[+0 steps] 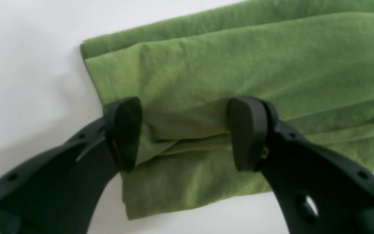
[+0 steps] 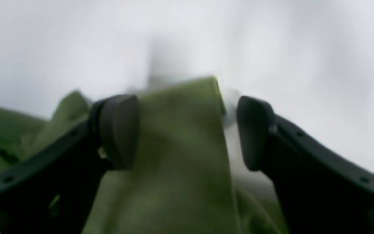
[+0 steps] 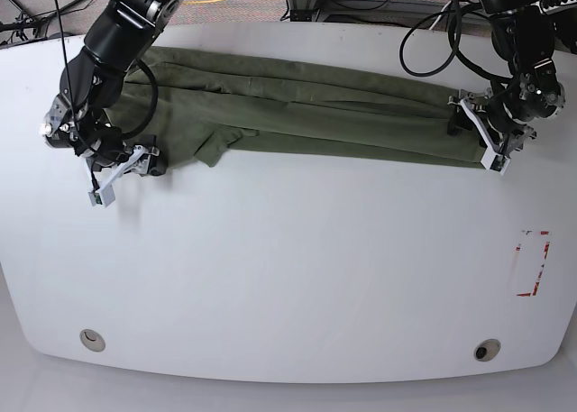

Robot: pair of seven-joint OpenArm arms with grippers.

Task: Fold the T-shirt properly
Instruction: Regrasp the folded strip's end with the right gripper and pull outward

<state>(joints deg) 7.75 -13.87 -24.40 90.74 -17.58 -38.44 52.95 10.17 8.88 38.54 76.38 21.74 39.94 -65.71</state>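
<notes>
The olive-green T-shirt (image 3: 306, 114) lies folded into a long narrow band across the far half of the white table (image 3: 297, 268). My left gripper (image 3: 480, 134) sits at the band's right end. In the left wrist view this gripper (image 1: 185, 130) is open, its fingers straddling a layered corner of the shirt (image 1: 239, 65). At the band's left end is my right gripper (image 3: 144, 160), beside a bunched sleeve. Seen from the right wrist, that gripper (image 2: 187, 130) is open too, with a blurred fold of the shirt (image 2: 180, 156) rising between the fingers and brushing the left one.
A red-marked rectangle (image 3: 533, 263) is on the table near its right edge. Two small round holes (image 3: 90, 340) (image 3: 487, 351) sit along the front edge. Cables (image 3: 433, 33) hang behind the table's far edge.
</notes>
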